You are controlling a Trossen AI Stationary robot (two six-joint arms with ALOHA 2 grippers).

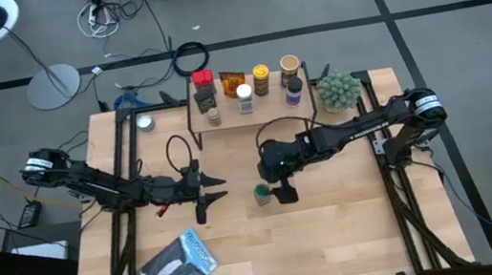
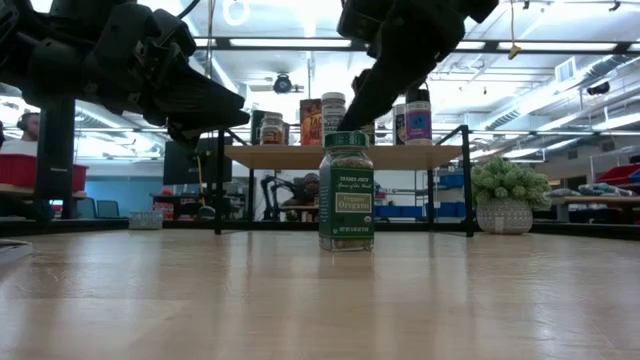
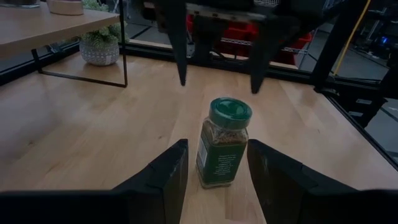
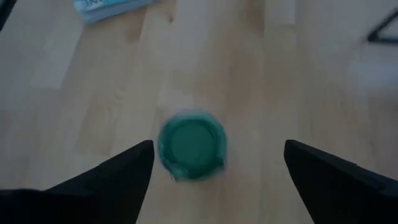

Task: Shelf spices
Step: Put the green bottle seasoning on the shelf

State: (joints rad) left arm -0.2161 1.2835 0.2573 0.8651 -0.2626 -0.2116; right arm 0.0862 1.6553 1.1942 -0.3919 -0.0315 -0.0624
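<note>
A glass spice jar with a green lid (image 1: 261, 192) stands upright on its base on the wooden table, in front of the shelf (image 1: 253, 115). Several more spices (image 1: 244, 88) stand on the shelf's board. My right gripper (image 4: 217, 158) hangs open just above the jar, slanting down, with the green lid (image 4: 191, 144) showing between its fingers; its fingertips (image 3: 182, 78) stay above the lid without touching it. My left gripper (image 3: 214, 165) is open and held low and nearly level, at the jar's left, with the jar (image 3: 222, 143) ahead of its fingers.
A spiky green plant in a pot (image 1: 339, 91) stands at the shelf's right end. A flat blue-grey packet (image 1: 179, 267) lies near the table's front left. A small round tin (image 1: 145, 124) sits at the far left. The shelf's black legs (image 2: 218, 180) stand behind the jar.
</note>
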